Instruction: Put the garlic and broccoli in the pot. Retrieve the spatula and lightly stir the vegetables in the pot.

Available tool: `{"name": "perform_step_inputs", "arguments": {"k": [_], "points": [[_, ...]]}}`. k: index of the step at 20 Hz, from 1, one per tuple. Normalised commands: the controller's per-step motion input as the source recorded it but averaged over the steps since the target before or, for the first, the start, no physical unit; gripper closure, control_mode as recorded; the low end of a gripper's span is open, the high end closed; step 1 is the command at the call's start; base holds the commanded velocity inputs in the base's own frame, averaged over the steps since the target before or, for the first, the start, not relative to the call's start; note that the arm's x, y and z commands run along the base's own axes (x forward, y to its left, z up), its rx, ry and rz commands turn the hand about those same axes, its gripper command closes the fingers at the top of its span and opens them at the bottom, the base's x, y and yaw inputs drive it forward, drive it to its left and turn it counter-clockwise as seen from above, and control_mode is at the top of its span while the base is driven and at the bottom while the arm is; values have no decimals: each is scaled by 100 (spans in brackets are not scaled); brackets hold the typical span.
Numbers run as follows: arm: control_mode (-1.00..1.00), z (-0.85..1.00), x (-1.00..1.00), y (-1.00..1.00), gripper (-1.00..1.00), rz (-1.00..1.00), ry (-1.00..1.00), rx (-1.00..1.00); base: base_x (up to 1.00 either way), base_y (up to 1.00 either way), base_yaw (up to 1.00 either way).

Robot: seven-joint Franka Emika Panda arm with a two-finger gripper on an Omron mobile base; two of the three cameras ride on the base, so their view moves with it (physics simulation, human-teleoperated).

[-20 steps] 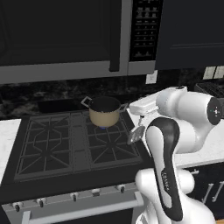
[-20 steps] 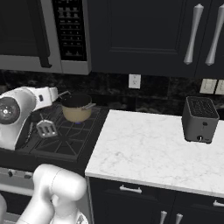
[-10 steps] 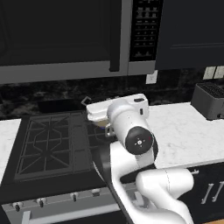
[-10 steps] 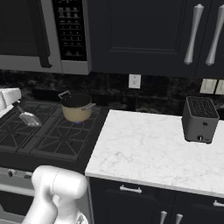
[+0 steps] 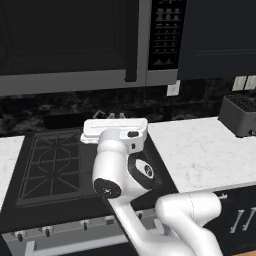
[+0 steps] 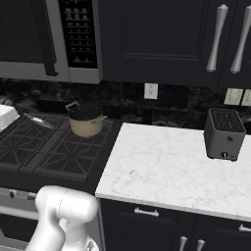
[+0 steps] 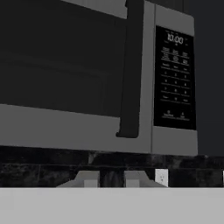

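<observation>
Arm: the white arm [image 5: 122, 170] rises over the front of the stove [image 5: 55, 165] in the left base view, its hand lying level above the burners.
End effector: its two finger tips [image 7: 89, 179] stand at the bottom of the hand view, a little apart; the end effector [image 7: 111, 180] is partly open. The spatula sits between the tips.
Spatula: a thin grey utensil [image 6: 37, 120] is held above the left grates in the right base view, well apart from the pot's left handle.
Pot: the tan pot [image 6: 86, 120] stands upright on the stove's rear right burner, just beside the edge of the white marble bench [image 6: 166, 166]; its inside looks dark.
Toaster: a dark toaster [image 6: 224, 134] sits far right on the bench.
Microwave: the microwave [image 7: 109, 74] hangs above the stove, its door shut.
Outlet: a white wall outlet [image 6: 150, 90] sits on the backsplash behind the bench.
</observation>
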Motion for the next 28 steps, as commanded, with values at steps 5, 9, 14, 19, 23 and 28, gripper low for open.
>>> {"name": "perform_step_inputs", "arguments": {"k": [5, 9, 14, 19, 23, 28], "points": [[-100, -23, 58, 0, 100, -22, -14, 0, 0, 0, 0], [-100, -56, 69, 8, 100, -19, -7, 0, 0, 0, 0], [-100, -28, 64, 8, 100, -17, -10, 0, 0, 0, 0], [-100, -6, 58, 16, 100, -14, -10, 0, 0, 0, 0], [-100, -31, 73, 15, 100, -11, 0, 0, 0, 0, 0], [-100, -33, 70, 15, 100, -4, 0, 0, 0, 0, 0]]}}
